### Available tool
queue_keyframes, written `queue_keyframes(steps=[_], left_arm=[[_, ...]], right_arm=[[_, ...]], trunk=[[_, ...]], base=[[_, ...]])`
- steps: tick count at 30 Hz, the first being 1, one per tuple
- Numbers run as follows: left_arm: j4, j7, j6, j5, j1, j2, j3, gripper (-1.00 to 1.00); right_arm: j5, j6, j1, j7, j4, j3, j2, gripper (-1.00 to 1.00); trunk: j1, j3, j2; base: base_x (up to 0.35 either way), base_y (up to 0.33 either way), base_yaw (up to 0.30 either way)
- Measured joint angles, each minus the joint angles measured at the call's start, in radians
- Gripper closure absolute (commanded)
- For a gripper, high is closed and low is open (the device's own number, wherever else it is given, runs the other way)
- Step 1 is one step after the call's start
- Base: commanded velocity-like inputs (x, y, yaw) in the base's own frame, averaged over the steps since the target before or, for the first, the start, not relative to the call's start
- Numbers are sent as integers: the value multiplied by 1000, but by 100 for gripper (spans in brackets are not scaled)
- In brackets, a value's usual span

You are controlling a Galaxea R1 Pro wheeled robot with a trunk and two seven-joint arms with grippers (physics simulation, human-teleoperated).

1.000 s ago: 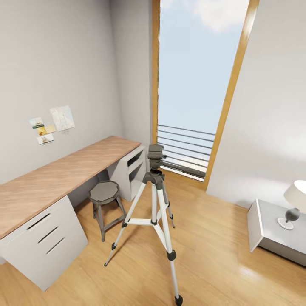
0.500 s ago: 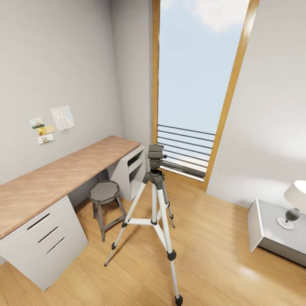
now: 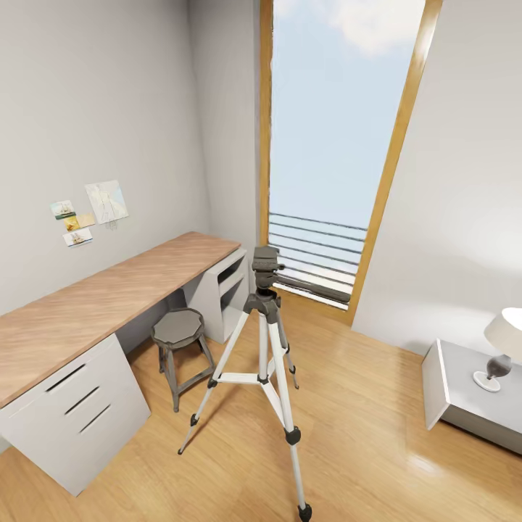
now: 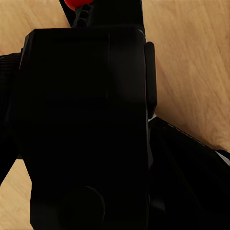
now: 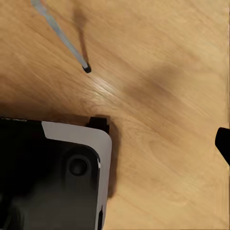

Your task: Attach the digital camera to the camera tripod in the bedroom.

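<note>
We are facing the camera tripod [image 3: 264, 341], which is standing upright on the plank floor [image 3: 362, 435] of the bedroom, between the wood-topped desk [image 3: 94, 304] and the bedside table [image 3: 471, 399], in front of the tall window [image 3: 333, 145]; a stool [image 3: 179, 341] is sitting just beside it. In the left wrist view the digital camera [image 4: 86, 129] is looming right against the lens, red dot [image 4: 75, 4] showing; whether our jaws are pinching it, we cannot tell; a tripod foot [image 5: 86, 69] is resting on the floor in the right wrist view, where that gripper's jaws cannot be judged.

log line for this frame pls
scene: bedroom | camera tripod: upright on floor, head bare | digital camera: close before left wrist camera, unmounted | stool: by desk
</note>
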Motion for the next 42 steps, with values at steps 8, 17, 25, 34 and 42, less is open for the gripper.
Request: queue_keyframes(steps=[8, 17, 25, 34, 42], left_arm=[[0, -6, 0, 0, 0, 2, -5, 100], [-1, -7, -1, -1, 0, 2, -10, 100], [-2, -3, 0, -2, 0, 2, -10, 100], [-2, -1, 0, -2, 0, 2, -10, 100], [-1, 0, 0, -1, 0, 3, -10, 100]], right_arm=[[-12, 482, 3, 88, -672, -9, 9, -100], [-25, 699, -242, 266, -892, -9, 43, -100], [-32, 768, -300, 484, -1000, 29, 87, -100], [-26, 778, -303, 511, -1006, 122, 126, -100], [-27, 781, -307, 540, -1006, 148, 130, -100]], trunk=[[0, 0, 0], [0, 0, 0], [0, 0, 0], [0, 0, 0], [0, 0, 0]], base=[[0, 0, 0], [0, 0, 0], [0, 0, 0], [0, 0, 0], [0, 0, 0]])
